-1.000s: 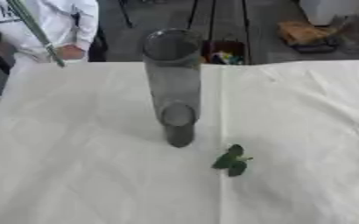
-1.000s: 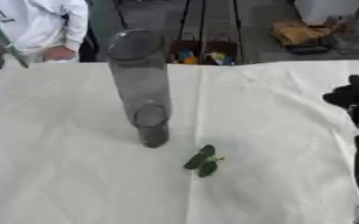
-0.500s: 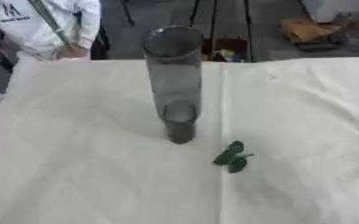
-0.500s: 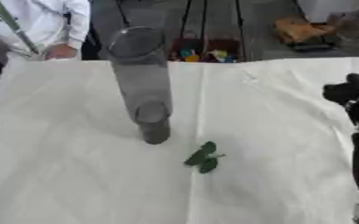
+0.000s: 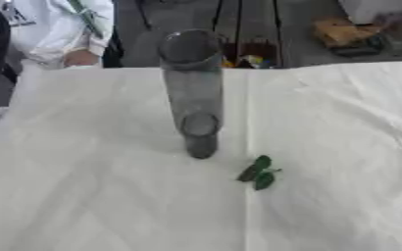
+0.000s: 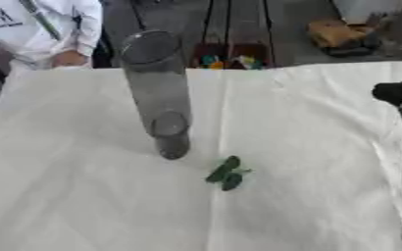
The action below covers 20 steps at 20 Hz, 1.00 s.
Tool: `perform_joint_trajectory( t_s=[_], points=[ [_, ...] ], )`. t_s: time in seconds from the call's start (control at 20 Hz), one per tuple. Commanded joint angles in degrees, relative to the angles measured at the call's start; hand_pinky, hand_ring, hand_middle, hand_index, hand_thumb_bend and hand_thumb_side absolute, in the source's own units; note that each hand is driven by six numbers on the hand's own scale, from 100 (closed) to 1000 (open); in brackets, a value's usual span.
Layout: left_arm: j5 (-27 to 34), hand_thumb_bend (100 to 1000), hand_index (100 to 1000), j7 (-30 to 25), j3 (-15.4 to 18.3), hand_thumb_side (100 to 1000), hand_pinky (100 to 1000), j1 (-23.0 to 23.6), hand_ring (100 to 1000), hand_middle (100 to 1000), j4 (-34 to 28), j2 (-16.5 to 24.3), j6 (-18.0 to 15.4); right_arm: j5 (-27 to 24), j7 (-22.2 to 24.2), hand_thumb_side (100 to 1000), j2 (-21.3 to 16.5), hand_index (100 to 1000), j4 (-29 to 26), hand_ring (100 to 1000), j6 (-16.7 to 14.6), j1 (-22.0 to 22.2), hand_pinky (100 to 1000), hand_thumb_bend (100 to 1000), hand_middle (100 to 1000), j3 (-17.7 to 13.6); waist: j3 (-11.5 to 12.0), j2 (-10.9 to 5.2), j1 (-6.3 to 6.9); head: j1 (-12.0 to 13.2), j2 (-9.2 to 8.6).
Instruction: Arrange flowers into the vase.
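Tall clear glass cylinder vase (image 5: 192,93) centre: fragile, slippery, tippy; small green leaf sprig (image 5: 257,172) near-right: light, limp, pinch stem; right hand (image 6: 399,93) far right, fingers seemingly curled, cannot tell

Bright, even, diffuse overhead light, soft throughout. Only a faint grey shadow beside the base of the tall clear glass cylinder vase (image 5: 192,93) on the white cloth-covered tabletop (image 5: 84,196). Cloth nearly washed out, creases plainly readable. Blurred overall: small green leafy sprig (image 5: 258,172) smeared, background clutter out of focus.
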Motion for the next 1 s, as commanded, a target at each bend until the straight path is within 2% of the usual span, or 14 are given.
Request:
perform_joint_trajectory(
  t_s=[0.05, 0.1, 0.15, 0.65, 1.0],
  points=[
    [1.61, 100, 100, 0.31, 0.44, 810, 100, -2.30, 100, 100, 0.02, -0.09, -0.32, -0.62, 0.05, 1000, -1.30, 746, -0.98, 697, -0.14, -0.68, 725, 100, 607, 0.08, -0.31, -1.32, 0.00, 0.56, 0.34],
    [2.01, 100, 100, 0.46, 0.44, 767, 100, -2.69, 100, 100, 0.17, -0.55, -0.45, -0.71, 0.10, 1000, -1.31, 746, -0.98, 697, -0.05, -0.73, 726, 100, 607, 0.18, -0.55, -1.32, 0.05, 0.71, 0.33],
    [2.34, 100, 100, 0.62, 0.43, 808, 100, -3.10, 100, 100, 0.24, -1.02, -0.70, -0.77, 0.19, 1000, -1.32, 746, -0.98, 698, 0.03, -0.76, 726, 100, 607, 0.26, -0.79, -1.32, 0.10, 0.84, 0.29],
    [3.43, 100, 100, 0.86, 0.04, 801, 100, -5.54, 100, 100, 0.11, -3.14, -2.54, -1.33, 0.95, 1000, -1.52, 750, -0.98, 701, 0.68, -0.82, 730, 100, 608, 0.73, -2.07, -0.90, 0.69, 1.84, -0.21],
    [3.66, 100, 100, 0.67, -0.40, 815, 100, -6.07, 100, 100, 0.11, -3.49, -2.61, -1.50, 1.16, 1000, -1.52, 751, -0.98, 705, 1.18, -0.73, 736, 100, 609, 0.87, -2.64, -0.47, 0.94, 2.19, -0.59]
  ],
)
